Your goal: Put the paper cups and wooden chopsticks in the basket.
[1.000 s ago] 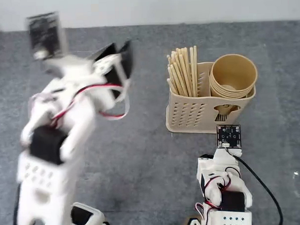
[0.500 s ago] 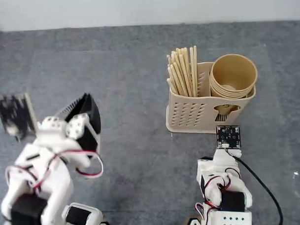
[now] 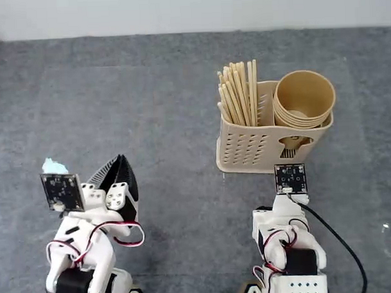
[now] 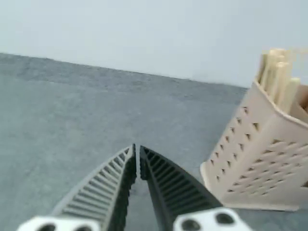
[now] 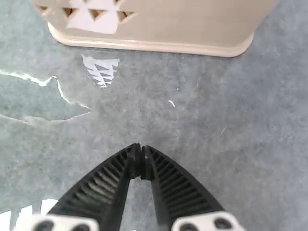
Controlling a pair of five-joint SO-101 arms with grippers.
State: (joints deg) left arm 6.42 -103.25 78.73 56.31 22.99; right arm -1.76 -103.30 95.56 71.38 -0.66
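A beige perforated basket (image 3: pixel 250 151) stands at the right centre of the grey mat. Several wooden chopsticks (image 3: pixel 238 93) stand upright in its left compartment and a stack of paper cups (image 3: pixel 304 99) sits in its right one. My left gripper (image 3: pixel 121 167) is at the front left, folded back near its base, shut and holding nothing; its wrist view shows the closed tips (image 4: pixel 136 153) with the basket (image 4: pixel 257 159) off to the side. My right gripper (image 5: pixel 140 155) is shut just above the mat, a little in front of the basket's base (image 5: pixel 154 45).
Grey mat (image 3: pixel 168 89) covers the table up to a pale wall at the back. A black cable (image 3: pixel 343 244) runs from the right arm toward the front right. A pale scrap mark (image 5: pixel 101 70) lies on the mat near the basket's foot.
The left arm has swung back from the mat's upper left and folded down toward its base at the front left. The right arm has barely moved.
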